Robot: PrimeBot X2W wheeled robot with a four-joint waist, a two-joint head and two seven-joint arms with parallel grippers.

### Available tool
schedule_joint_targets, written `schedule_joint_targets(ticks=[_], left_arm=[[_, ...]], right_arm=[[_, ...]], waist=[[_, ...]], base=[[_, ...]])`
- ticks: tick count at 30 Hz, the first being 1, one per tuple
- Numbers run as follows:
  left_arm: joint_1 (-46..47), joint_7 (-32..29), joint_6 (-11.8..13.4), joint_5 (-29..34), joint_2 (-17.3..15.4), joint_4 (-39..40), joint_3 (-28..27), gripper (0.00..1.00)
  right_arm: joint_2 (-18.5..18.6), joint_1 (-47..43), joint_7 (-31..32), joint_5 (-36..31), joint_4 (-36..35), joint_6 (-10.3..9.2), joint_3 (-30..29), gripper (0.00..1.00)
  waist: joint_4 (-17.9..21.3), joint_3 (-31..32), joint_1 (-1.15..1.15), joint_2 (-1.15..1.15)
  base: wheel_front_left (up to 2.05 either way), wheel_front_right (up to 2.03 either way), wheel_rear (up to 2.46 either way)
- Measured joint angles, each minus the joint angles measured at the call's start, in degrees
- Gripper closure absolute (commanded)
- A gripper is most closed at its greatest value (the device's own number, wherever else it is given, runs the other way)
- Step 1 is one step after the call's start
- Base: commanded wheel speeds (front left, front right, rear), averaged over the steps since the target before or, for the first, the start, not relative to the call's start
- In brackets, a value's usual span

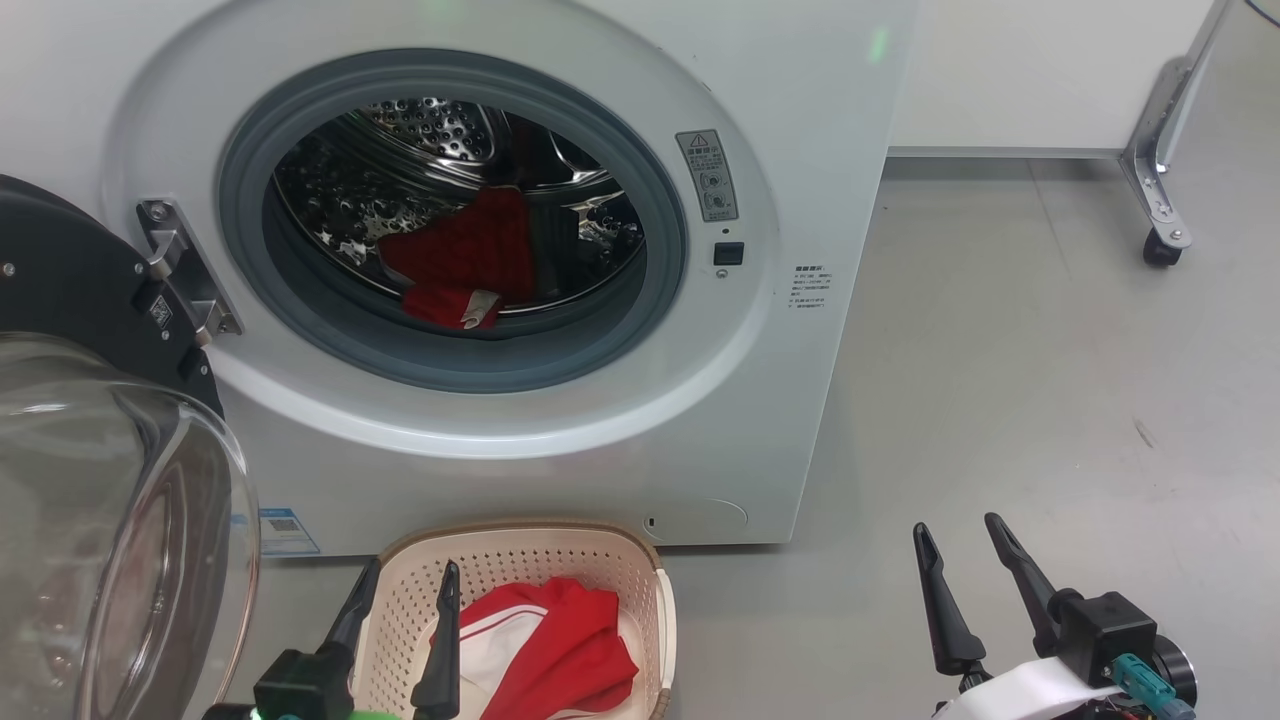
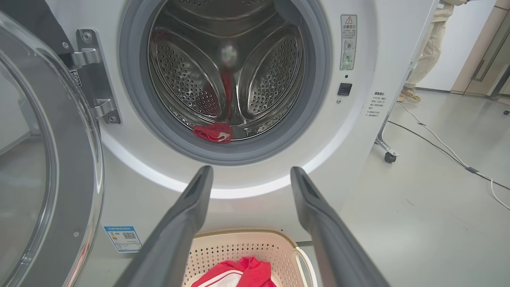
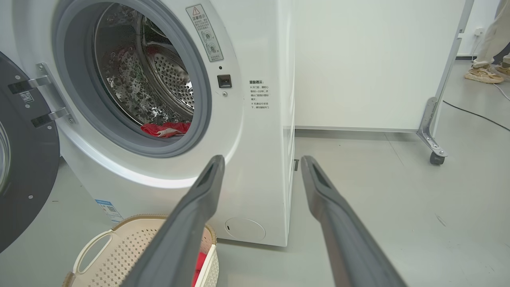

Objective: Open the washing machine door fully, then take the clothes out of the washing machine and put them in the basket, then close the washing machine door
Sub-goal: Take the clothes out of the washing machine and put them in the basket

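Left gripper [image 2: 251,175], fingers spread and empty, faces the washing machine [image 2: 358,131]. Red clothes [image 2: 213,132] lie inside it beyond the tips. The basket [image 2: 223,247] sits beneath the gripper, with the open washing machine door [image 2: 59,167] to its left.

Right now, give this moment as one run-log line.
door open; drum: red garment; basket: red-white garment; left gripper open; right gripper open

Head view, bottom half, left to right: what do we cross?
washing machine door → left gripper → red clothes lying in the basket → right gripper. The basket overlaps the left gripper, so it is not ranked.
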State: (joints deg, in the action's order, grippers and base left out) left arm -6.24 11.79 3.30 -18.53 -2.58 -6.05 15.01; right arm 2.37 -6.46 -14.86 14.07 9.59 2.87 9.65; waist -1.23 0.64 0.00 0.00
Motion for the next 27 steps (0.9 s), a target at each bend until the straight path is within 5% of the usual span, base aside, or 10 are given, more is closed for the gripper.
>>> schedule_joint_targets(ticks=[27], left_arm=[[7.3, -5.3, 0.4, 0.4, -0.5, 2.7, 0.1, 0.00]], right_arm=[[0.0, 3.5, 0.0, -0.6, -5.7, 0.25, 1.6, 0.00]], waist=[[3.1, -12.2, 0.00, 0.00]], base=[[0.00, 0.00, 0.00]])
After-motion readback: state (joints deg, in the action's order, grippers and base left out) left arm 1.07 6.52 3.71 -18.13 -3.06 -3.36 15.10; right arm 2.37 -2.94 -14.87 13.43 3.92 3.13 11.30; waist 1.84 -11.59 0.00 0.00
